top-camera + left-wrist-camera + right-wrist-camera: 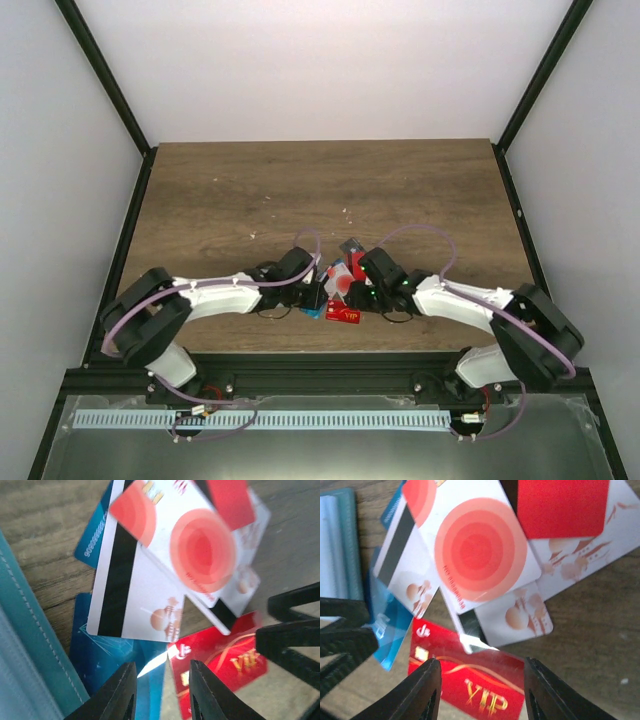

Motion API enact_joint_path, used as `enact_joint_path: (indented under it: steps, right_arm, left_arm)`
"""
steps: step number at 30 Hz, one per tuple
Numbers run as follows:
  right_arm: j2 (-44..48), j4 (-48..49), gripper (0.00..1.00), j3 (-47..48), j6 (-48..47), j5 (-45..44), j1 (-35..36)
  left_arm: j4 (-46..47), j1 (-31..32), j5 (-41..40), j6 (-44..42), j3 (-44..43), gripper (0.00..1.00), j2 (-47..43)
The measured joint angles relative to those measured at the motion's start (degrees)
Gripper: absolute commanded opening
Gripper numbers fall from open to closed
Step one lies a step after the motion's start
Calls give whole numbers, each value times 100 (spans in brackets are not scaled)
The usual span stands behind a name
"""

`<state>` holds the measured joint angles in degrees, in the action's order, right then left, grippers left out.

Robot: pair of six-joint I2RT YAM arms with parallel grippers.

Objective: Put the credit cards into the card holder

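Note:
A heap of credit cards (pixel 340 282) lies near the table's front edge, between both grippers. A white card with a red circle (pixel 200 550) (pixel 475 550) tops it, over a black-striped white card (pixel 135 595). A red VIP card (pixel 470 675) (pixel 225 660) and a blue card (pixel 105 650) lie flat in front. The teal card holder (pixel 20 645) (pixel 337 545) lies at the heap's left, pale grey inside. My left gripper (pixel 162 695) (pixel 315 297) hovers open over the seam between the blue and red cards. My right gripper (pixel 482 690) (pixel 355 293) is open, straddling the VIP card.
A plain red card (pixel 562 507) and more white cards (pixel 520 615) lie at the heap's far side. The two grippers stand very close, each one's fingers (pixel 290 640) showing in the other's wrist view. The table's front edge (pixel 330 350) is a short way in front of the cards.

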<state>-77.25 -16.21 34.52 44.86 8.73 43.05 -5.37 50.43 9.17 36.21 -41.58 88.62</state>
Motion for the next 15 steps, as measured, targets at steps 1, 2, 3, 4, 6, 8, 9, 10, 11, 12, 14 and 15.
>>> enact_joint_path:
  steps: [1, 2, 3, 4, 6, 8, 9, 10, 11, 12, 14, 15]
  right_arm:
    - [-131, -11, 47, 66, -48, -57, -7]
    - [-245, -13, 46, 116, -92, -98, -11]
    - [-358, -9, 46, 157, -138, -131, -15]
    - [-466, -4, 45, 192, -181, -138, -17]
    - [-555, 57, 45, 254, -284, -87, -22]
    - [-595, 131, 44, 249, -378, 55, -24]
    - [-619, 170, 44, 247, -431, 227, -24]
    - [-638, 210, 44, 243, -490, 382, -24]
    - [-654, 238, 44, 234, -531, 533, -24]
    - [-658, 269, 44, 212, -570, 702, -22]
    - [-658, 271, 44, 168, -662, 1038, -20]
    - [-658, 264, 44, 151, -695, 1174, -15]
  left_arm:
    - [-22, -22, 26, -50, -50, 31, 166]
    - [-33, -31, 66, -92, -103, 30, 328]
    - [-35, -31, 122, -131, -151, 30, 481]
    - [31, -33, 216, -181, -205, 30, 579]
    - [90, -31, 337, -210, -262, 29, 660]
    - [151, -31, 442, -219, -256, 30, 695]
    - [181, -31, 492, -216, -232, 30, 693]
    - [275, -31, 562, -212, -175, 30, 686]
    - [358, -33, 636, -199, -116, 30, 671]
    - [463, -28, 715, -188, -37, 30, 647]
    - [693, -11, 898, -146, 164, 30, 573]
    - [817, 2, 970, -125, 282, 30, 538]
